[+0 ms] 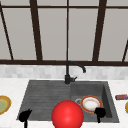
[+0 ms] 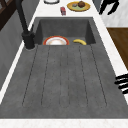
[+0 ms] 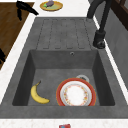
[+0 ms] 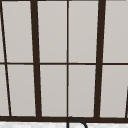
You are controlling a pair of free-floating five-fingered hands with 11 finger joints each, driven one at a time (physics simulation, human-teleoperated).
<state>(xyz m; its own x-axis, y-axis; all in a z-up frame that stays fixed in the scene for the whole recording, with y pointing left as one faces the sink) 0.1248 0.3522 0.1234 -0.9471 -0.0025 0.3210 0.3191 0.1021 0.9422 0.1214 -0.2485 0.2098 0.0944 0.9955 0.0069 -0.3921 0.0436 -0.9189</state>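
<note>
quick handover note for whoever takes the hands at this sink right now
Left hand: in the air over the sink's front-left edge, holding nothing.
Right hand: at the basin's front edge, holding nothing, nearest the plate.
Things: red-rimmed plate lies flat in the basin, banana beside it, apart. A red ball shows in front of the sink.
Done: nothing grasped. Left: plate and banana untouched in the basin.

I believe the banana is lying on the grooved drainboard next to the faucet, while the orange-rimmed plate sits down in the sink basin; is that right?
Not quite. The banana lies down in the sink basin too, beside the orange-rimmed plate, not on the grooved drainboard. The right side view shows it clearly. The plate is indeed in the basin.
</note>
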